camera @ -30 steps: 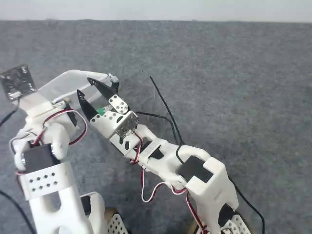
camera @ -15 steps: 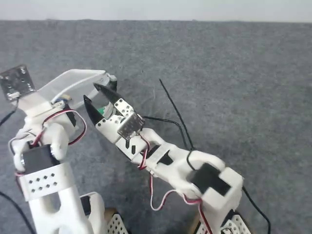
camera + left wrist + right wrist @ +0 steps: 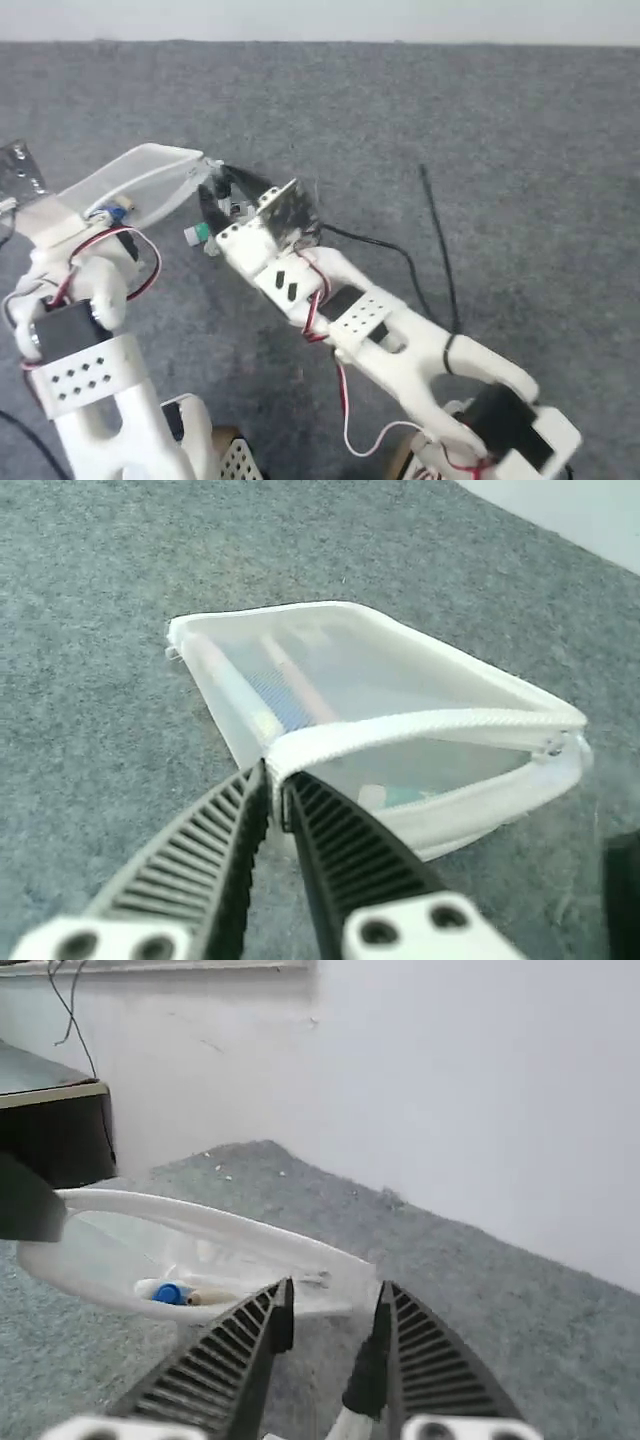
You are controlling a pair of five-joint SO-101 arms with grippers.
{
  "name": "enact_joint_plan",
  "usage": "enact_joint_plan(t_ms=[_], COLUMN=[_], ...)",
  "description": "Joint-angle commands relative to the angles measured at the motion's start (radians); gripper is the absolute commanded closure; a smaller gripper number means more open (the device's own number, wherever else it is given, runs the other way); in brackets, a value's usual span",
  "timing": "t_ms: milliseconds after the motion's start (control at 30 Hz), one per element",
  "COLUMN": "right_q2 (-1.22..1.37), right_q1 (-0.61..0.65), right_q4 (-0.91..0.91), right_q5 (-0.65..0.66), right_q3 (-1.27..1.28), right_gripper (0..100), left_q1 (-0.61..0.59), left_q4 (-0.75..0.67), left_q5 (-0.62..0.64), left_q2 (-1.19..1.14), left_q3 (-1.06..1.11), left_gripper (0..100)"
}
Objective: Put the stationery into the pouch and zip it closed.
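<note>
Left hand (image 3: 272, 772) is clamped tight on the zip edge of the pouch (image 3: 400, 690), with both fingers pinching the white zip tape at the near end. In the high view the pouch (image 3: 135, 185) sits at the left of the tabletop (image 3: 480, 130), tilted and held by the left arm. I can't tell if its lower side touches the surface. The pouch is translucent and the stationery is inside it: long pen-like sticks (image 3: 290, 685) lie along its length, and a blue-capped item (image 3: 168, 1292) sits low in the body, which also shows from above (image 3: 118, 212). The zip slider (image 3: 551, 746) is at the end of the pouch away from the left hand. Whether the zip is fully closed along the top I can't tell. Right hand (image 3: 335, 1290) has its jaws parted by a narrow gap and nothing gripped. It is pointed at the slider end of the pouch (image 3: 230, 1235), and the pouch tip sits just past the fingertips. I can't make out contact. From above, the right hand (image 3: 228, 190) is just beside the pouch's end, with the right arm coming in diagonally from the lower right. A black cable (image 3: 440, 240) runs off that arm over the grey tabletop. A white wall (image 3: 480, 1080) stands behind.
</note>
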State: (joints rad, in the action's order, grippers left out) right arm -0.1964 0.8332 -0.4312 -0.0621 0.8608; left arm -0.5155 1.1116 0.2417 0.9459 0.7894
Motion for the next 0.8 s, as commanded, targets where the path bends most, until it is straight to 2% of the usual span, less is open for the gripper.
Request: enact_joint_plan(t_ms=[0,233,400,567,767], right_q2=[-0.113,-0.021,0.163,0.349,0.527], right_q1=[-0.036,-0.051,-0.051,-0.048,-0.048], right_q4=[0.220,0.736,0.984,1.098,1.110], right_q5=[-0.072,-0.249,-0.350,-0.420,-0.488], right_q3=[-0.094,-0.404,-0.646,-0.824,-0.973], right_gripper=[87.5,87.6,87.2,87.1,87.1], left_q1=[-0.074,-0.180,-0.236,-0.288,-0.284], left_q4=[-0.026,-0.041,-0.046,-0.068,-0.068], left_q5=[-0.003,-0.003,0.025,0.032,0.032], left_q2=[0.002,0.000,0.000,0.000,0.000], left_q3=[-0.065,-0.068,-0.070,-0.068,-0.068], left_gripper=[99,99,99,99,99])
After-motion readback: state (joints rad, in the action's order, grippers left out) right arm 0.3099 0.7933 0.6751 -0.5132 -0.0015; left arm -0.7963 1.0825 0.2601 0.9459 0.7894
